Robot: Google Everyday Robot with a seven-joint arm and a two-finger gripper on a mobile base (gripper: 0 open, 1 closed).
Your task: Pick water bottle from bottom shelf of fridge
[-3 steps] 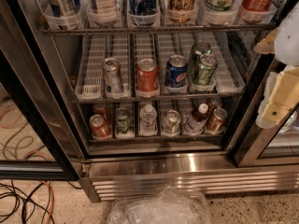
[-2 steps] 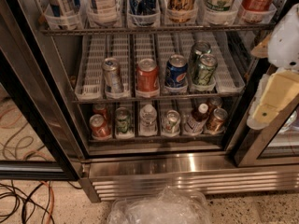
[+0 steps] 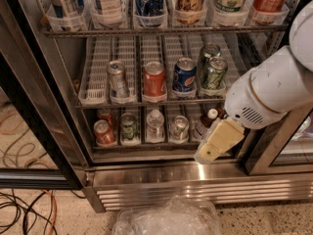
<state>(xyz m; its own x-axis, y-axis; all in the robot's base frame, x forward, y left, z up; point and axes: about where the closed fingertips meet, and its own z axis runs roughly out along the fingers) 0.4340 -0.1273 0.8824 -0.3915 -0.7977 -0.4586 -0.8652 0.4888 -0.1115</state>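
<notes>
My gripper (image 3: 209, 152) hangs lower right, in front of the bottom shelf (image 3: 142, 145); I see cans (image 3: 129, 127) hemming the water bottle (image 3: 155, 124) on both sides.

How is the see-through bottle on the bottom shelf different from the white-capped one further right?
The water bottle stands upright; the white-capped bottle leans. The water bottle looks clear with a pale label; the white-capped bottle is darker. The end effector hangs close to the white-capped bottle, not the water bottle. Both sit on the bottom shelf.
</notes>
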